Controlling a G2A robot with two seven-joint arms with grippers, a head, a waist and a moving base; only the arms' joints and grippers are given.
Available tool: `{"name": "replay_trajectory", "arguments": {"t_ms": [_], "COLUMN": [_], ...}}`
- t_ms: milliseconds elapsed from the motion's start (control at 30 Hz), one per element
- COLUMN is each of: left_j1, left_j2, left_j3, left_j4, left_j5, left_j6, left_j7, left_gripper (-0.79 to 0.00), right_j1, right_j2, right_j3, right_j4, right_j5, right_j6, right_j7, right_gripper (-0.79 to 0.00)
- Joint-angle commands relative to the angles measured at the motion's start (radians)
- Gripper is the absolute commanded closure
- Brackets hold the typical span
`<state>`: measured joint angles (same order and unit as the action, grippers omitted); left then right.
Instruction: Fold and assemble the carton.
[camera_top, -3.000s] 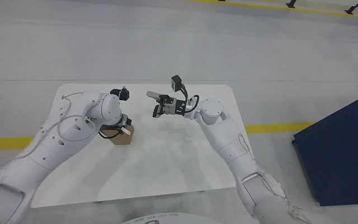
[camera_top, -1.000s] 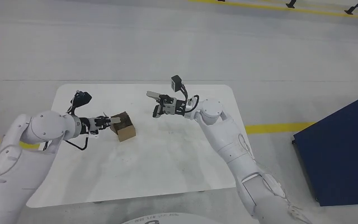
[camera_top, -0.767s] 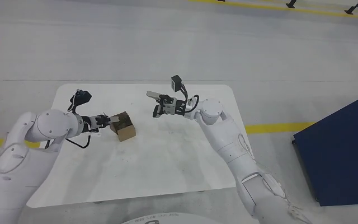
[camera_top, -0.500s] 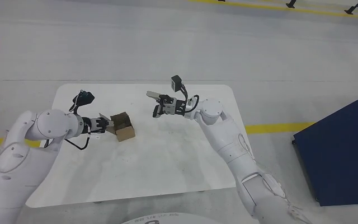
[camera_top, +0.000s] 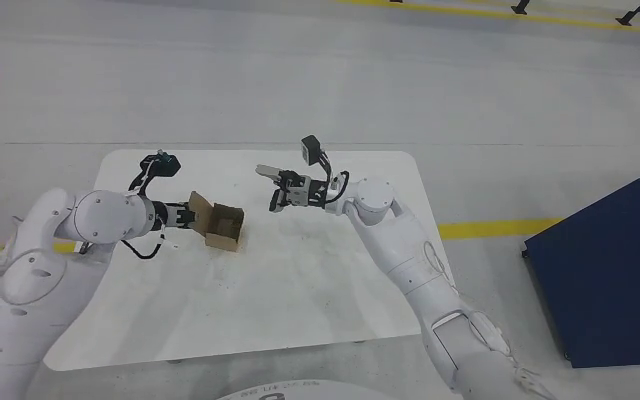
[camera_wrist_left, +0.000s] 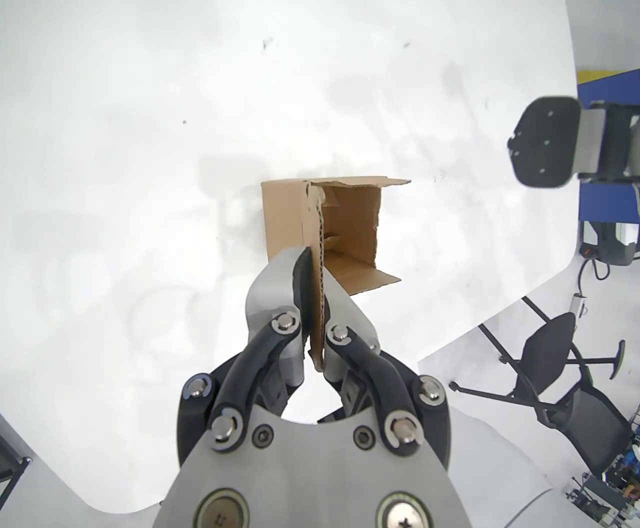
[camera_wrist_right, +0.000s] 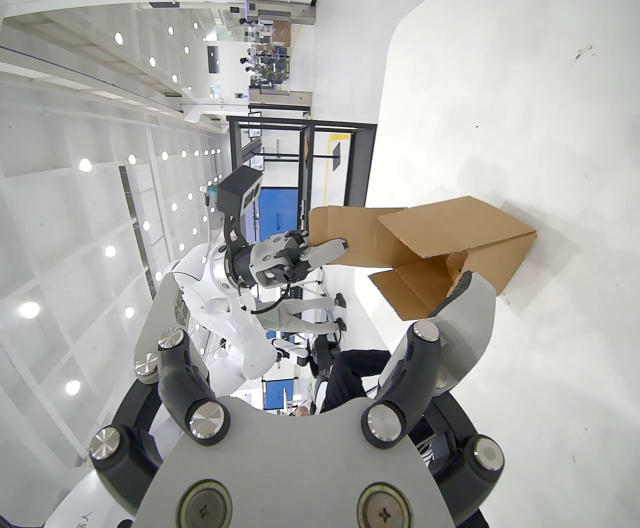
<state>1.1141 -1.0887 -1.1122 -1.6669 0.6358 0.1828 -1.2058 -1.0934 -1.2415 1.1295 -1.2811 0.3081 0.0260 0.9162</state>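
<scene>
A small brown carton (camera_top: 224, 226) lies on the white table (camera_top: 300, 290), left of middle, its open end up and one flap (camera_top: 197, 209) spread to the left. My left gripper (camera_top: 186, 215) is shut on that flap. In the left wrist view the flap (camera_wrist_left: 316, 280) runs edge-on between the fingers, with the carton's hollow inside (camera_wrist_left: 350, 235) beyond my left gripper (camera_wrist_left: 315, 262). My right gripper (camera_top: 270, 186) hangs open over the table's back middle, apart from the carton. The right wrist view has the carton (camera_wrist_right: 465, 235) beyond my right gripper (camera_wrist_right: 320, 292), and the left gripper (camera_wrist_right: 325, 250) on the flap.
The table's far edge runs just behind both grippers. Bare tabletop stretches in front of and to the right of the carton. A dark blue block (camera_top: 590, 270) stands on the floor to the right, and office chairs (camera_wrist_left: 565, 360) stand past the table's edge.
The left gripper has drawn the flap outward to the left, and the carton now lies open toward the top view. The right gripper has shifted slightly left.
</scene>
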Motion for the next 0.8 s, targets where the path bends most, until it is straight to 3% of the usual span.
{"name": "replay_trajectory", "arguments": {"t_ms": [0,333,633,767], "left_j1": [-0.006,-0.07,-0.077,-0.077], "left_j2": [-0.005,-0.027,-0.031,-0.031], "left_j3": [0.019,0.085,0.098,0.098], "left_j4": [0.01,0.136,0.151,0.151], "left_j5": [-0.012,-0.087,-0.093,-0.093], "left_j6": [-0.005,-0.037,-0.044,-0.044], "left_j7": [0.019,0.052,0.063,0.063], "left_gripper": [0.0,0.0,0.0,0.0], "right_j1": [0.002,0.091,0.187,0.212], "right_j2": [0.0,-0.031,-0.07,-0.079], "right_j3": [-0.007,-0.123,-0.2,-0.21], "right_j4": [-0.01,0.056,0.235,0.288], "right_j5": [-0.007,-0.024,0.03,0.04], "right_j6": [0.007,0.047,-0.051,-0.047], "right_j7": [-0.003,-0.03,-0.016,-0.013], "right_gripper": [-0.785,-0.785,-0.785,-0.785]}}
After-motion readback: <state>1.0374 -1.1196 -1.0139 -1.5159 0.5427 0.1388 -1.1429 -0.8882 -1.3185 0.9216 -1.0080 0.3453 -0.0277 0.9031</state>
